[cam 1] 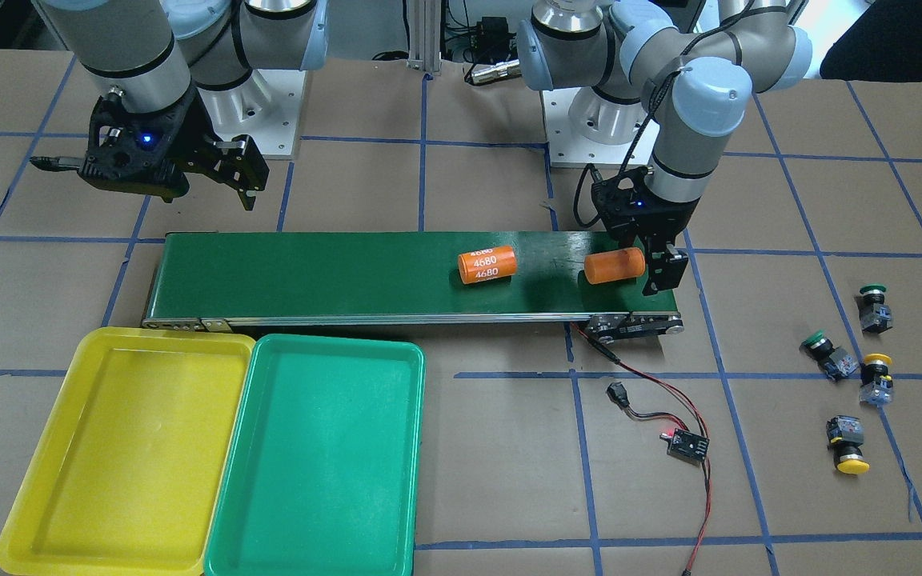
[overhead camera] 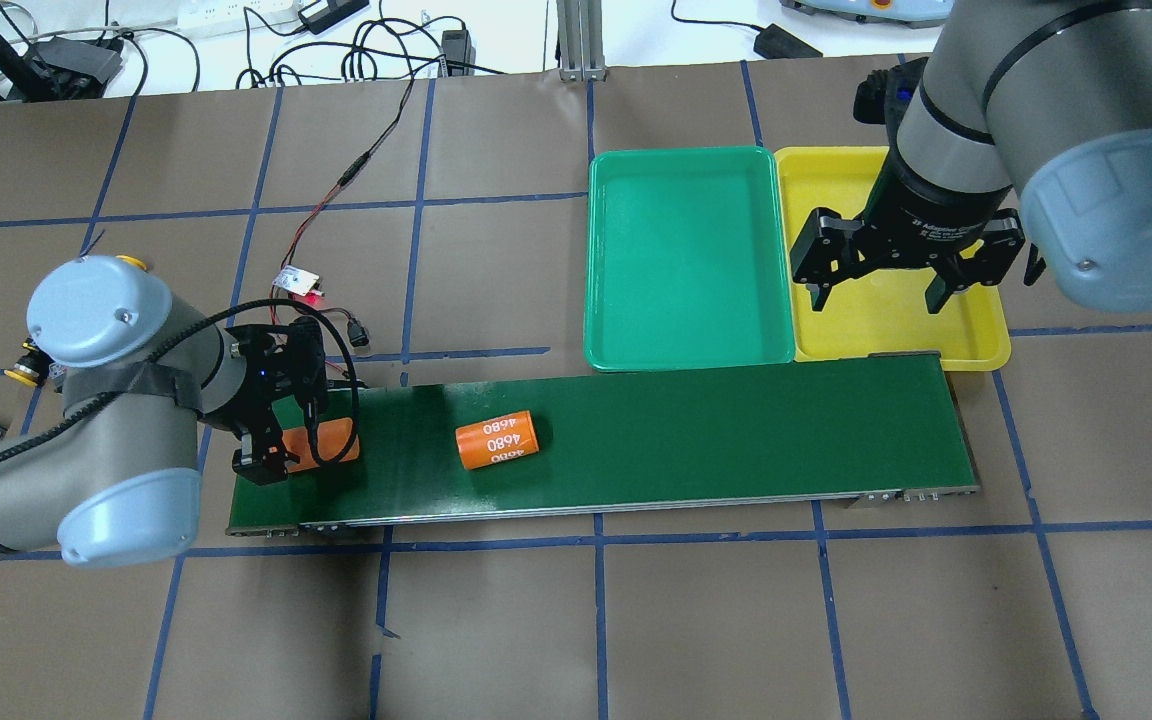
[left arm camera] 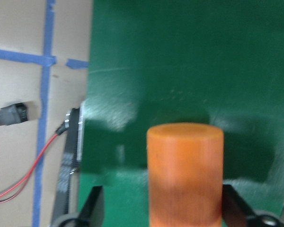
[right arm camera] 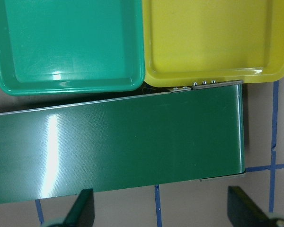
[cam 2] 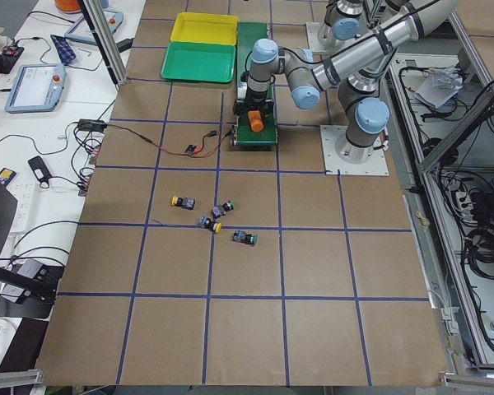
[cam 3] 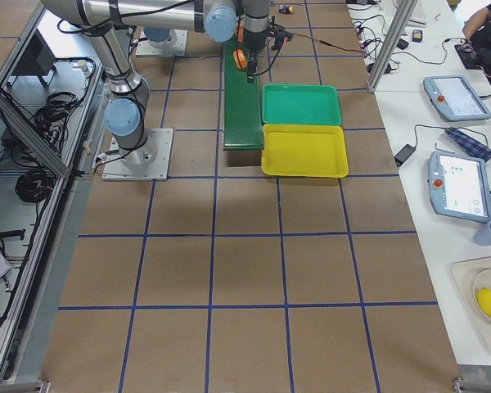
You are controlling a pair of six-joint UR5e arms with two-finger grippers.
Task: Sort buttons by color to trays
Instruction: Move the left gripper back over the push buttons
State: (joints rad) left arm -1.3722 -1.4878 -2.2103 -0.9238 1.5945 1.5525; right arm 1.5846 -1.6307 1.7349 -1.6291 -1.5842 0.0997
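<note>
The left gripper is held with its jaws apart on either side of an orange cylinder at the end of the belt. A gap is seen beside one finger, so the cylinder is judged not to be clamped. The right gripper is also spread wide and empty, hung over the other end of the belt beside the yellow tray. The green tray lies against the yellow one, and nothing is seen in either.

All four buttons lie on the table on the robot's left, well apart from the trays: one green button, the other green button, one yellow button and the other yellow button.

If the jaws are closed here, the wrong thing is taken (the cylinder is no button). Being round, it can also be nudged and rolled off the belt's long side. Two buttons of different colour lie just beside each other, so one may be knocked when the other is gripped.
</note>
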